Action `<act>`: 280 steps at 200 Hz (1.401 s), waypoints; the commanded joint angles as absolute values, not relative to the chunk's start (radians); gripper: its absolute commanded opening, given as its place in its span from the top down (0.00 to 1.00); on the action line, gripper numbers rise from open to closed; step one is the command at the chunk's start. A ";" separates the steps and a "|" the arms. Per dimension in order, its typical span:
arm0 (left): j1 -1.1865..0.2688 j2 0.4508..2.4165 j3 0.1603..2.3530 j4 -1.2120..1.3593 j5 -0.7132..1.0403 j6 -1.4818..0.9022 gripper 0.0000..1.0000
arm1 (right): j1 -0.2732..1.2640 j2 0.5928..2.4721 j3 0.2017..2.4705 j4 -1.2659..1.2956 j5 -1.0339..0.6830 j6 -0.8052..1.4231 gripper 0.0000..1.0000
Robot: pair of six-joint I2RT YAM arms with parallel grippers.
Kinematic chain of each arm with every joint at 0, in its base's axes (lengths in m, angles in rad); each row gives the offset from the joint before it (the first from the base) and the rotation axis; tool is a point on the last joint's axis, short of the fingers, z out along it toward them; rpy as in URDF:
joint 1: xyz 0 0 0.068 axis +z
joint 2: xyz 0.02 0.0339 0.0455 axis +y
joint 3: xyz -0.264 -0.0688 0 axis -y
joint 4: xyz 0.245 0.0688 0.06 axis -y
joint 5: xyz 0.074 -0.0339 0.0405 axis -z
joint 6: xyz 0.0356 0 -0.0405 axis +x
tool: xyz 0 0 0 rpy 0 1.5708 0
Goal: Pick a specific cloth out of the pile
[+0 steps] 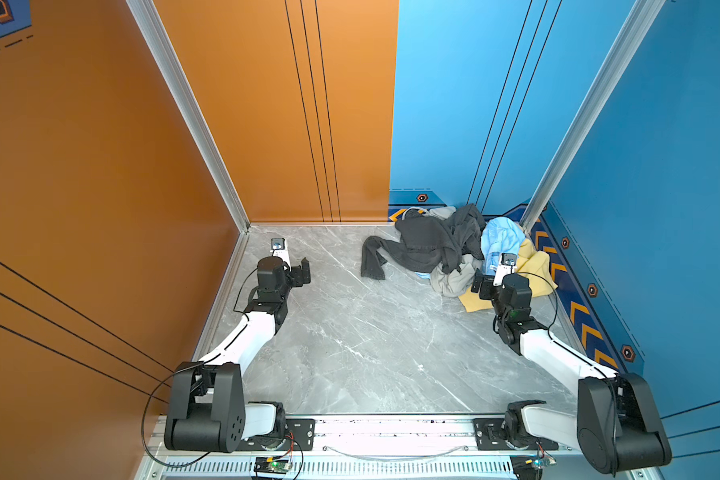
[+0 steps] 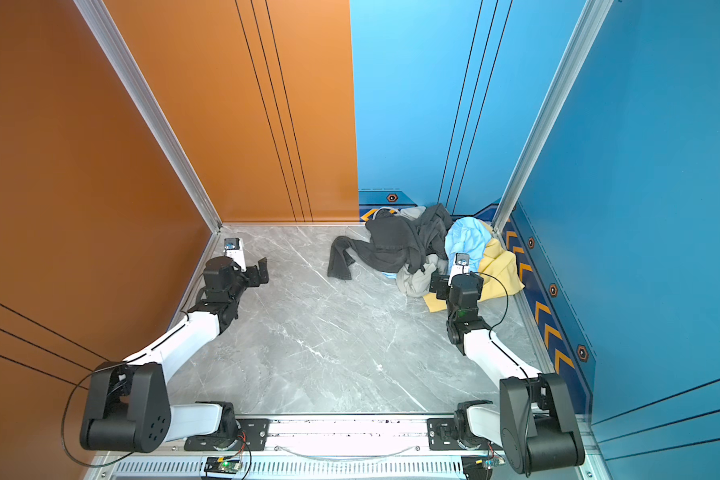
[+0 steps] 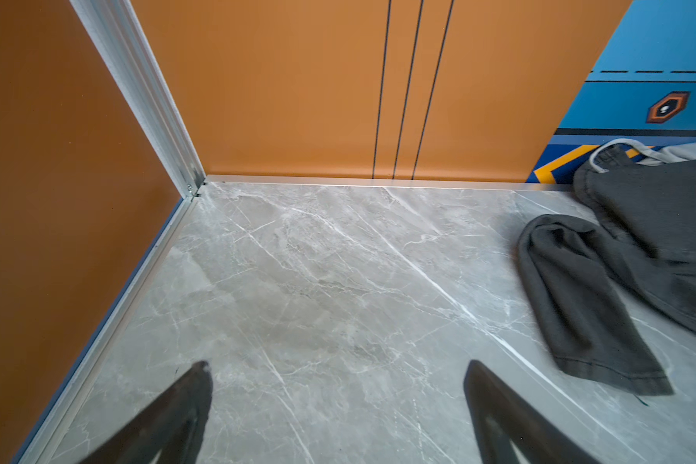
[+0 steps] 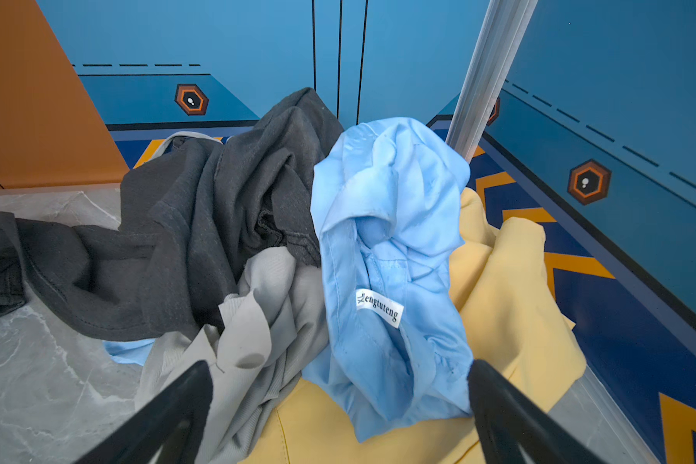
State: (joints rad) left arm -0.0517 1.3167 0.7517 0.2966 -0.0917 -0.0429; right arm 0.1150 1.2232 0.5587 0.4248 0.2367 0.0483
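Observation:
The pile (image 1: 460,235) (image 2: 427,232) lies heaped in the far right corner of the marble floor. The cloth (image 1: 454,279) (image 2: 416,280) (image 4: 266,317), light grey and crumpled, sticks out at the pile's near edge, partly under a dark charcoal garment (image 1: 420,245) (image 4: 177,241) and beside a light blue shirt (image 1: 501,237) (image 4: 386,241). A pale yellow piece (image 1: 531,266) (image 4: 503,305) lies beneath. My right gripper (image 1: 481,284) (image 2: 437,284) (image 4: 338,369) hangs open over the pile's near edge, holding nothing. My left gripper (image 1: 306,270) (image 2: 262,268) (image 3: 338,367) stands open over bare floor at the far left.
Orange walls (image 1: 100,166) close the left and far left, blue walls (image 1: 661,166) the far right and right. Aluminium posts (image 1: 528,216) stand in the corners. A charcoal sleeve (image 1: 373,259) (image 3: 579,305) trails left onto the floor (image 1: 371,332). The arms' mounting rail (image 1: 391,430) runs along the front.

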 commanded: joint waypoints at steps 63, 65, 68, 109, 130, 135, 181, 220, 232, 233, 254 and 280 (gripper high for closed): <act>-0.133 1.286 0.991 -0.048 -0.002 -0.125 0.02 | 0.162 1.254 0.978 -0.200 0.348 0.239 0.00; -0.133 1.289 1.001 -0.060 -0.002 -0.129 0.02 | 0.164 1.255 0.986 -0.206 0.348 0.244 0.00; -0.136 1.294 1.014 -0.075 0.001 -0.134 0.02 | 0.166 1.260 0.998 -0.217 0.350 0.252 0.00; -0.173 1.337 1.124 -0.179 0.088 -0.185 0.02 | 0.198 1.264 1.086 -0.317 0.354 0.385 0.01; -0.204 1.366 1.164 -0.245 0.140 -0.218 0.02 | 0.195 1.262 1.109 -0.393 0.342 0.482 0.01; -0.215 1.373 1.172 -0.256 0.147 -0.222 0.02 | 0.194 1.266 1.117 -0.411 0.335 0.501 0.01; -0.287 1.456 1.235 -0.300 0.210 -0.263 0.02 | 0.186 1.305 1.110 -0.509 0.221 0.762 0.07; -0.359 1.537 1.294 -0.319 0.258 -0.204 0.02 | 0.201 1.336 1.049 -0.513 0.121 0.945 0.14; -0.385 1.551 1.314 -0.333 0.274 -0.159 0.02 | 0.205 1.342 1.034 -0.509 0.112 0.969 0.14; -0.387 1.553 1.316 -0.334 0.274 -0.153 0.02 | 0.205 1.342 1.032 -0.508 0.111 0.970 0.14; -0.439 1.574 1.354 -0.367 0.291 -0.046 0.02 | 0.199 1.354 1.025 -0.505 0.093 0.991 0.14; -0.491 1.586 1.382 -0.381 0.301 0.056 0.02 | 0.180 1.369 1.030 -0.505 0.062 1.026 0.15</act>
State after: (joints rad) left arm -0.4549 1.5776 1.3407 -0.3401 0.2539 -0.0814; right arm 0.1947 1.3552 1.0340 -0.4812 0.1055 0.9524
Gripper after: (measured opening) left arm 0.982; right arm 0.857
